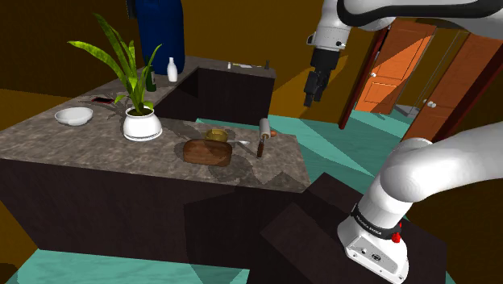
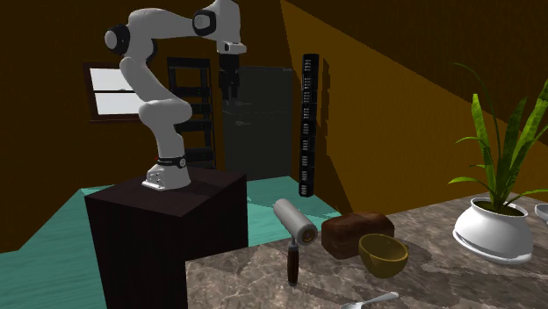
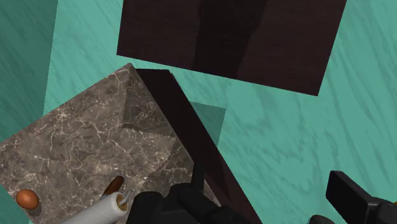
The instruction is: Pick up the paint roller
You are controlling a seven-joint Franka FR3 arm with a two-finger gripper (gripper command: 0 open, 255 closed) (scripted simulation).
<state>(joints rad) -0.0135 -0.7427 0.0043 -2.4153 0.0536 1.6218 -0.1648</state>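
nearest to me is the stand (image 1: 316,211), and from it the arm goes up high. the tool (image 1: 310,98) hangs there well above the floor, beside the end of the worktop (image 1: 89,149), with its two fingers spread and nothing between them. it is well apart from the roller (image 1: 263,129).

the roller stands upright on the worktop, near the end that is closest to the stand. its pale sleeve (image 2: 295,221) is on top and its dark handle (image 2: 292,262) points down. a small orange thing (image 1: 274,133) lies just beside the sleeve.

i judge the roller is light. the sleeve is round and probably a little soft, so it can roll or give way under the fingers. the handle looks stiff and thin, so i would take hold there, across its middle, fingers on both long sides. lifted by the handle, the sleeve end may tip.

farther along are a brown loaf (image 1: 207,151) and a yellowish bowl (image 1: 215,135), near the roller but not touching it. farther again stands a plant in a white pot (image 1: 142,125).
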